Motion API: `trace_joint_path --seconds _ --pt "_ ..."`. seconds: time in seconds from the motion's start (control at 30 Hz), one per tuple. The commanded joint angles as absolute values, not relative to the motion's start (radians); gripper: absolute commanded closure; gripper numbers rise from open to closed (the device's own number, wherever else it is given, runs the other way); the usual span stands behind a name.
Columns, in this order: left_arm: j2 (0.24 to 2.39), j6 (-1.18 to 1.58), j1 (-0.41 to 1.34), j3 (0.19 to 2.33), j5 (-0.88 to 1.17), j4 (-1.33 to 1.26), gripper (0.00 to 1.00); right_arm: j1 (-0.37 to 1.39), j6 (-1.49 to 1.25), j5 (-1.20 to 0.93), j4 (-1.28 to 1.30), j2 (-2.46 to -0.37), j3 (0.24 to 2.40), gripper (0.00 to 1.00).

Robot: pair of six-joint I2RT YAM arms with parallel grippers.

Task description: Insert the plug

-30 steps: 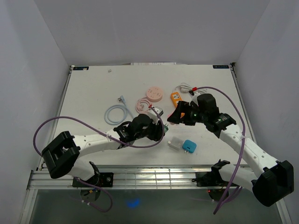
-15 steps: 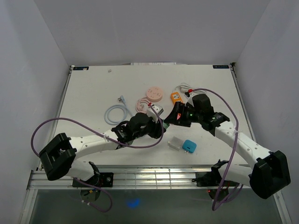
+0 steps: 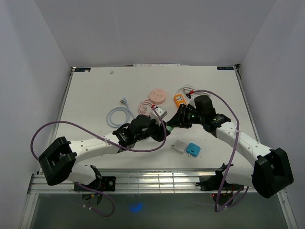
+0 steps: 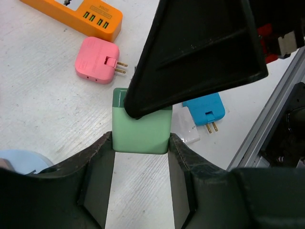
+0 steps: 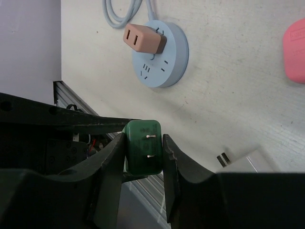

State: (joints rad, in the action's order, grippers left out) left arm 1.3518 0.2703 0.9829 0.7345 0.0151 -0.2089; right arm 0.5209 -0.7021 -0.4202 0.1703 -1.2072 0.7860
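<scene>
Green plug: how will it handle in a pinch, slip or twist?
The green plug looks rigid and boxy; its flat sides sit flush in the jaws of the right gripper, so twisting seems unlikely. Its smooth shell might slip under insertion force.

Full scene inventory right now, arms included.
green plug adapter: 1, green, between both grippers
round socket: 1, light blue, on table
tan adapter: 1, tan, plugged into it
orange power strip: 1, orange, far centre
pink adapter: 1, pink, beside that strip
pink round socket: 1, pink, far centre
blue adapter: 1, blue, near edge
white adapter: 1, white, beside it
cable: 1, light blue, coiled left-centre
left gripper: 1, black, gripping the plug
right gripper: 1, black, gripping the plug
</scene>
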Motion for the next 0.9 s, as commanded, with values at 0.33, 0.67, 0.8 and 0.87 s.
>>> trace_joint_path --seconds 0.33,0.67,0.8,0.87 --pt "1.141 0.264 0.982 0.574 0.015 -0.446 0.59 0.531 -0.773 -0.407 0.058 -1.155 0.79 0.92" --pt "0.953 0.463 0.971 0.468 -0.083 -0.417 0.02 0.529 -0.795 -0.357 0.012 -1.144 0.819 0.92" --pt "0.919 0.596 0.927 0.492 -0.04 -0.312 0.02 0.529 -0.793 -0.344 -0.075 -1.134 0.822 0.92" --pt "0.933 0.691 0.896 0.541 0.048 -0.256 0.02 0.531 -0.793 -0.344 -0.109 -1.123 0.813 0.92"
